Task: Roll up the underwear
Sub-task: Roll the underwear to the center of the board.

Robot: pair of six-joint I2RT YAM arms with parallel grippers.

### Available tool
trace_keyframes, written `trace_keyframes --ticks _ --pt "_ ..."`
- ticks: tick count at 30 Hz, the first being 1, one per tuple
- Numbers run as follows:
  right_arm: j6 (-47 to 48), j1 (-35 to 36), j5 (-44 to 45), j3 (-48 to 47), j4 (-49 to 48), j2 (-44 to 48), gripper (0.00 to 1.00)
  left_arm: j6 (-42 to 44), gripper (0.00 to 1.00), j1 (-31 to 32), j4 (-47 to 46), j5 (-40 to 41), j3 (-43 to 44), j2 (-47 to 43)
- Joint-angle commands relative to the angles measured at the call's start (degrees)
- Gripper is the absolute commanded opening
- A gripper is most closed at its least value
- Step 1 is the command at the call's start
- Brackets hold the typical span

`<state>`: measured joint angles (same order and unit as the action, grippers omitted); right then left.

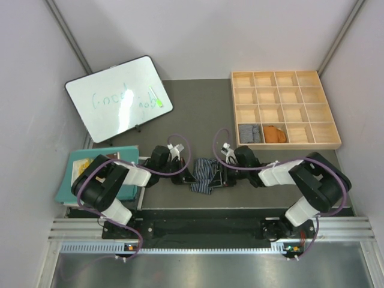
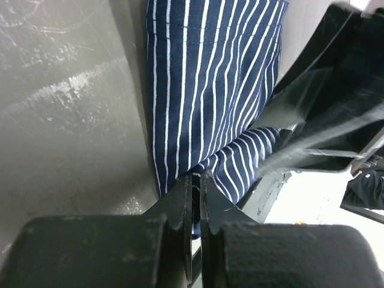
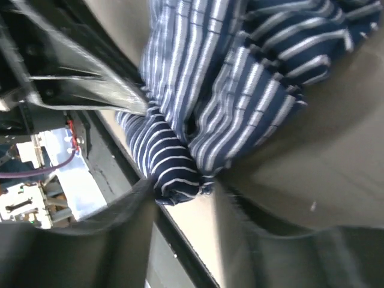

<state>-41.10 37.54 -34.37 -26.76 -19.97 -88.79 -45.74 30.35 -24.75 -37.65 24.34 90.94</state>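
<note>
The navy striped pair (image 1: pixel 203 175) is pinched in the closed left gripper (image 2: pixel 196 178), seemingly as an anchor, while its bunched end is straddled by the parted right gripper (image 3: pixel 183 197).

left pincer (image 2: pixel 195 180) pinches navy striped underwear (image 2: pixel 210 90)

A: Item, open passage?
B: Dark table mat (image 1: pixel 198 114), with a bare strip between whiteboard (image 1: pixel 119 99) and wooden compartment tray (image 1: pixel 312 146).
A: Item, obstructions?
B: Whiteboard leaning, far left. Tray, far right. Teal object (image 1: pixel 65 187), left edge. Navy striped underwear (image 1: pixel 203 177) fills the gap between left gripper (image 1: pixel 189 176) and right gripper (image 1: pixel 219 177), both arms crowding it.
</note>
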Motion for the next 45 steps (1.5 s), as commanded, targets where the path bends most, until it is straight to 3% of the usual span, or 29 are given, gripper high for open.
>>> trace_keyframes --ticks 1,3,4,7,11,20,23,26,30,31,32,36,38,40,45 --pt "0.50 0.78 8.16 -1.45 6.86 -2.44 0.15 1.61 0.01 0.24 5.50 4.51 -0.52 0.21" --pt "-0.29 0.78 9.58 -1.71 9.24 -2.35 0.01 1.70 0.15 0.15 7.07 4.95 0.09 -1.63" --pt "-0.56 0.69 10.80 -1.97 10.11 -2.26 0.00 1.79 0.28 0.06 7.70 5.30 0.18 -2.51" --pt "-1.17 0.26 12.21 -2.68 13.28 -2.44 0.00 2.84 0.50 0.06 10.68 7.67 0.36 -6.46" --pt "-1.26 -0.62 11.43 -3.55 14.95 -3.92 0.00 5.04 0.59 0.06 11.92 7.94 -0.17 -9.89" --pt "-1.44 -0.89 9.67 -5.14 15.22 -6.74 0.00 5.22 0.62 0.06 6.83 7.06 -2.89 -9.73" --pt "-1.18 -0.89 8.71 -5.40 14.87 -6.92 0.00 5.48 0.59 0.15 3.50 8.29 -4.29 -8.07" --pt "-0.74 -0.98 7.48 -5.75 14.17 -7.01 0.00 3.20 0.44 0.15 -5.10 7.16 -5.96 -5.07" --pt "-0.04 -0.89 6.33 -6.54 16.09 -4.38 0.00 -0.67 0.17 0.15 -12.95 4.87 -6.32 -2.87" --pt "1.19 -0.98 6.77 -7.59 17.58 -2.11 0.05 -0.58 0.05 0.15 -12.43 4.43 -5.89 -2.87" --pt "2.07 -0.98 7.56 -8.30 19.42 -0.43 0.11 -0.23 0.01 0.15 -11.29 3.82 -5.36 -3.13" --pt "7.86 0.25 15.17 -12.51 31.88 8.45 0.50 2.66 0.00 0.06 -0.41 3.28 -0.45 -5.06" --pt "12.96 4.45 22.02 -16.38 35.42 11.96 0.60 4.25 0.00 -0.03 8.81 3.02 1.84 -5.42" --pt "17.26 10.41 26.96 -18.84 37.10 13.03 0.61 6.27 0.00 -0.55 17.05 1.62 5.62 -3.67" --pt "25.80 23.35 44.19 -17.02 30.00 13.56 0.63 5.75 0.00 -2.31 23.61 -6.02 9.94 1.43"
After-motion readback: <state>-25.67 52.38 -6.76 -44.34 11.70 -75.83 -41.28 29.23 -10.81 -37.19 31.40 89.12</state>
